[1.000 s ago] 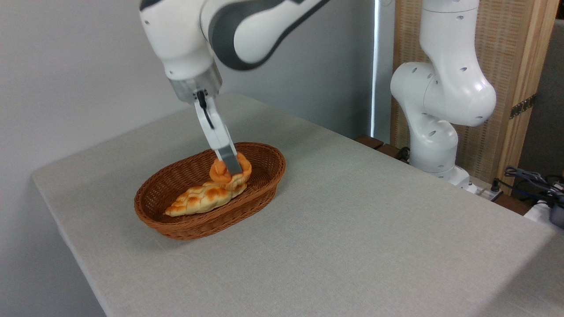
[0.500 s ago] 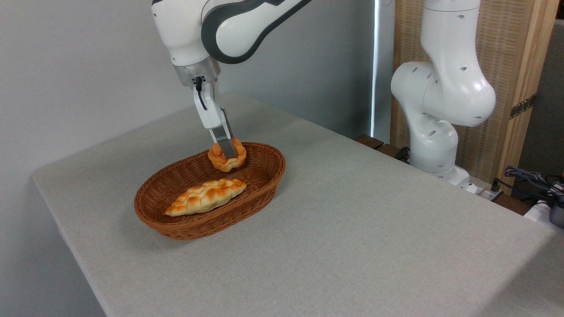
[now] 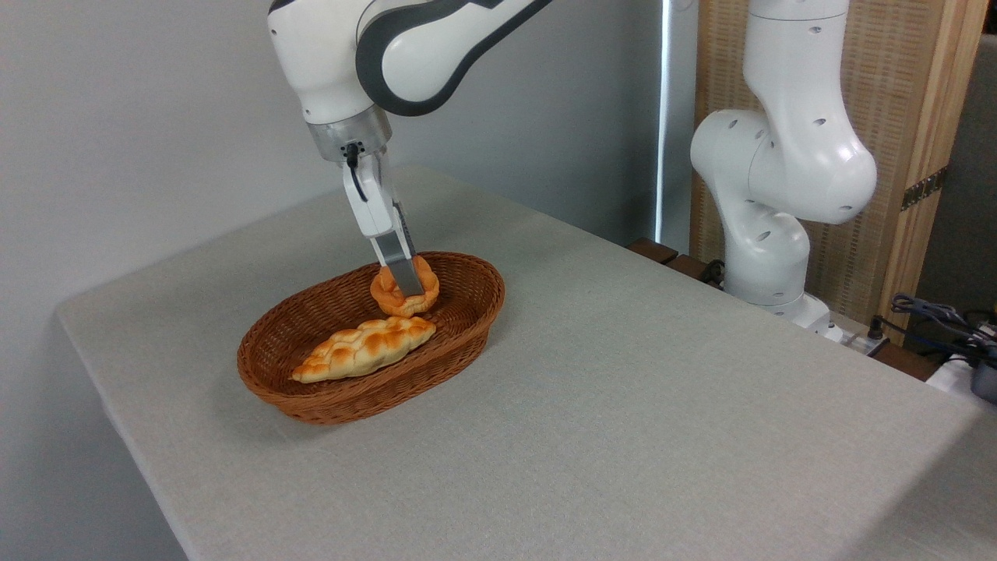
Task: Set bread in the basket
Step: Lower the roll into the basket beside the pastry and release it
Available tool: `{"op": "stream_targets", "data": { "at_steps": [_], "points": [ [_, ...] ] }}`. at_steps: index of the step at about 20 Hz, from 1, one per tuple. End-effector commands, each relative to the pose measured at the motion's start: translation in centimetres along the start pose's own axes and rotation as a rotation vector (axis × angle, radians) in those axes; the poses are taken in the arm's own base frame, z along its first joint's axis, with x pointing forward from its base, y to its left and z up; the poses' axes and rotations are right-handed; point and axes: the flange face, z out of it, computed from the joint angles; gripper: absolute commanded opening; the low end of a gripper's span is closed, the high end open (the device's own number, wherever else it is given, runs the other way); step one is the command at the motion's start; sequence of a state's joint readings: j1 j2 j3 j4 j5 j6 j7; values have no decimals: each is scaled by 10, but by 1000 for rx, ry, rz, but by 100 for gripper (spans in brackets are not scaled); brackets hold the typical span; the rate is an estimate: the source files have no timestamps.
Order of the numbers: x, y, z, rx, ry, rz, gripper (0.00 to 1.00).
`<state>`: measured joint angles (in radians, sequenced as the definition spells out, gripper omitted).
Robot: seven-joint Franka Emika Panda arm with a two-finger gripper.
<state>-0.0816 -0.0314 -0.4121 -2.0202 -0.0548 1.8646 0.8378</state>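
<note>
The bread, a small round orange-brown bun, hangs inside the rim of the oval wicker basket, toward its far right end. My gripper points down from above and is part open on the bun; the near finger covers the bun's middle. The bun's underside sits just over the right tip of a long golden braided loaf lying in the basket. I cannot tell whether bun and loaf touch.
The basket stands on a grey cloth-covered table, left of centre. The arm's white base rises at the back right, with cables beside it and a wooden panel behind.
The bun, first held above the loaf, was moved toward the basket's far side half a second ago. It has since come down a little toward the loaf. The gripper opened part way.
</note>
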Motion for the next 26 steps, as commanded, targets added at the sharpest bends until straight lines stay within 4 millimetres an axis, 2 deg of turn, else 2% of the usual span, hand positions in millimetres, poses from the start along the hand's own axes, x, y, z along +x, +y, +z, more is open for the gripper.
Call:
{"op": "stream_targets", "data": {
  "at_steps": [1,7,9,11,12,14,19,20,23,26],
  "points": [
    [-3,0,-4,20,1,5,100],
    [-14,-11,-21,63,2,-13,100],
    [-16,-17,-37,79,31,-33,100],
    [-33,-36,-60,84,91,-99,100],
    [-34,-38,-70,75,127,-118,100],
    [-48,-51,-91,67,160,-165,100],
    [-62,-60,-112,48,203,-211,100],
    [-71,-66,-118,43,212,-252,100],
    [-77,-72,-134,43,209,-326,100],
    [-97,-87,-148,71,183,-418,100]
  ]
}}
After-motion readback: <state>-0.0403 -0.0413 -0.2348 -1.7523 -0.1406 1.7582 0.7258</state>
